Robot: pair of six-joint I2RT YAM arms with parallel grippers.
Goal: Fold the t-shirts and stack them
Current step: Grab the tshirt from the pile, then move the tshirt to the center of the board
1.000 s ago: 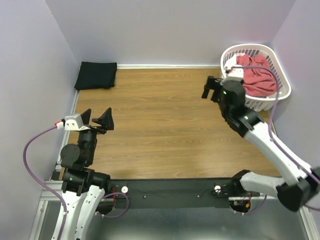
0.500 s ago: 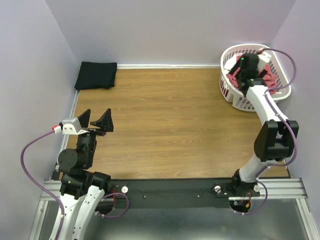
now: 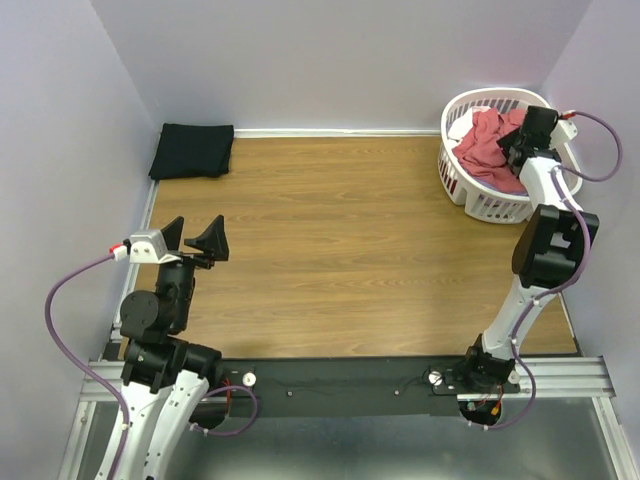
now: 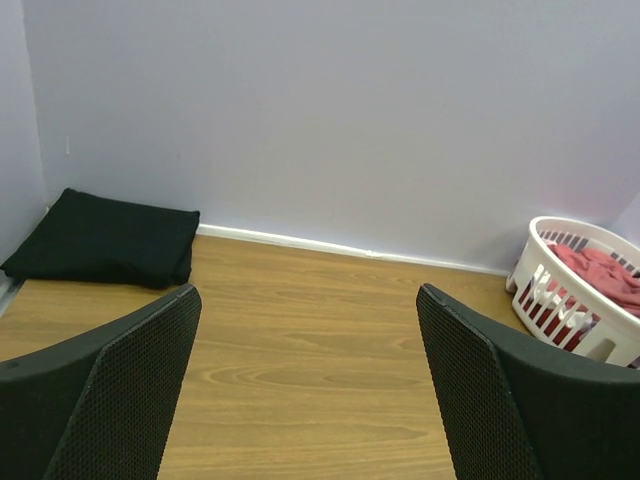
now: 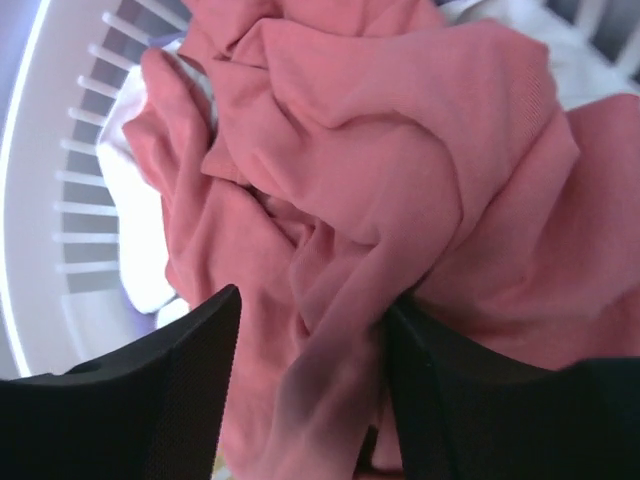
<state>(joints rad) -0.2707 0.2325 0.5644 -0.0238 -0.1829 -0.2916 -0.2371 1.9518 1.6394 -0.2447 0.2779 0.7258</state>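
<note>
Hovering in the white slatted basket [image 3: 478,205] with the right gripper [image 5: 312,305] spread, a ridge of crumpled coral-red t-shirt [image 5: 400,150] between the jaws. Looks light and limp, so best pinched at that ridge. Holding the left gripper [image 4: 308,292] agape, empty, folded black t-shirt [image 4: 100,240] well beyond its jaws.

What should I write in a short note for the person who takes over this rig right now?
Left tool: open, empty, above the table, near left.
Right tool: open, down in the white basket, a fold of the crumpled coral-red t-shirt between its jaws, not clamped.
Black t-shirt: folded, at the far left corner.
Done: the black one seems folded.
Left: grip the coral-red one, lift it out, fold it, stack it on the black.
</note>
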